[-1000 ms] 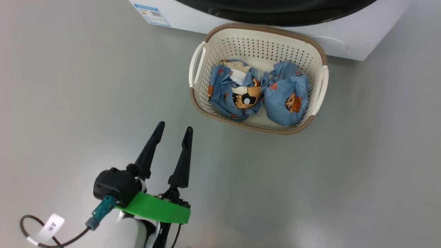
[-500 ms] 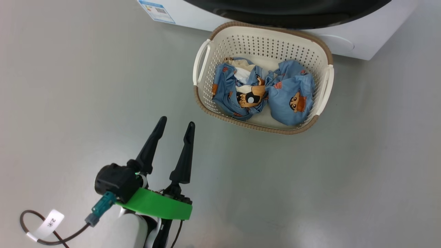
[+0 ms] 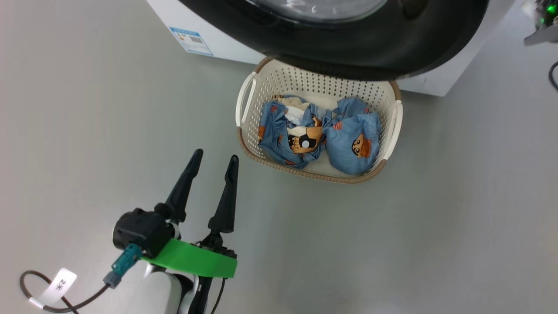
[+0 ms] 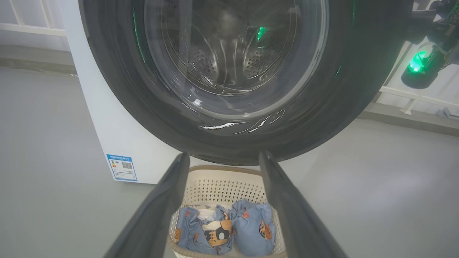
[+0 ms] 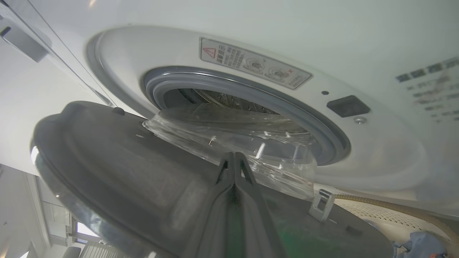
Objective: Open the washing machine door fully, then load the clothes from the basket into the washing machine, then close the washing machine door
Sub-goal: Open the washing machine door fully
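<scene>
Basket (image 3: 331, 89): far rim hidden under the washing machine door (image 3: 370, 48).
Blue label (image 3: 192, 40): you cannot read its print.

You can read "2" on the white cable tag (image 3: 56, 285), at seven o'clock in the head view. On the washing machine (image 3: 226, 38), the blue QR label (image 3: 192, 40) and the red-triangle warning sticker (image 5: 254, 63), at twelve o'clock of the opening (image 5: 244, 107), are too small to read.

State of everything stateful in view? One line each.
basket: upright, loaded.
clothes: bunched inside basket.
washing machine door: partly open, overhanging basket's rear rim.
left gripper: jaws open, empty.
right gripper: jaws shut, at door's inner face.
</scene>
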Controlling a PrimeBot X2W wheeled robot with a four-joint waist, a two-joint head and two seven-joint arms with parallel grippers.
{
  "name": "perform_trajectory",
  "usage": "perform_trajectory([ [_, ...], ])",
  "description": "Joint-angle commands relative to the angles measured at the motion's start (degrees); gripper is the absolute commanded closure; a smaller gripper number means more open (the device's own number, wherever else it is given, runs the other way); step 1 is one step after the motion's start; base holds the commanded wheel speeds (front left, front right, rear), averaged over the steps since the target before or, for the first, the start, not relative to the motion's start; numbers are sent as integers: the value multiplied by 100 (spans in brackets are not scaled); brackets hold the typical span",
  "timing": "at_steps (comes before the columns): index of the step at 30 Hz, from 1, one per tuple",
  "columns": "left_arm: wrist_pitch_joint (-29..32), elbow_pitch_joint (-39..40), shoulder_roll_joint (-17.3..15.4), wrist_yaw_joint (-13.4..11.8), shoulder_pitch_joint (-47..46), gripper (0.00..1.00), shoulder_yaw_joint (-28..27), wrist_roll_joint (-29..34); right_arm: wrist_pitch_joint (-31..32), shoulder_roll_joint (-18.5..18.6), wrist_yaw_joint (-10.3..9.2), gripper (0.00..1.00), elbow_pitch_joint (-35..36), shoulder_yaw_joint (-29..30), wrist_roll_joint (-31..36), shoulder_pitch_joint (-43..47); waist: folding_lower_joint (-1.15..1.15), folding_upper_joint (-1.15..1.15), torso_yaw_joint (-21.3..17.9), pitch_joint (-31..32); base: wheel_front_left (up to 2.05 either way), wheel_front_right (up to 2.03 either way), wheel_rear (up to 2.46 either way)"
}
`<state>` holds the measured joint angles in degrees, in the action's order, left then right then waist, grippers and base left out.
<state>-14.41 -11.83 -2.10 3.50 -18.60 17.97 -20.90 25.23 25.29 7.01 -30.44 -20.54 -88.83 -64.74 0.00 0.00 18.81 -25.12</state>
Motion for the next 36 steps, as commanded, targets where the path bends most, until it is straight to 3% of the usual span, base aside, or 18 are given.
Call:
perform_trajectory([
  [1,-59,92,-77,5,86,0,-219,73,78,-195,47,100,215,-119,-39,192,0,0,-57,110,0,0,0],
  [21,-59,-94,-77,131,556,0,-593,442,330,-566,47,100,535,-478,-171,1290,0,0,-209,1042,0,0,0],
  [36,-59,-83,-77,173,782,0,-726,496,543,-739,47,100,883,-903,-91,1783,0,0,-168,1343,0,0,0],
])
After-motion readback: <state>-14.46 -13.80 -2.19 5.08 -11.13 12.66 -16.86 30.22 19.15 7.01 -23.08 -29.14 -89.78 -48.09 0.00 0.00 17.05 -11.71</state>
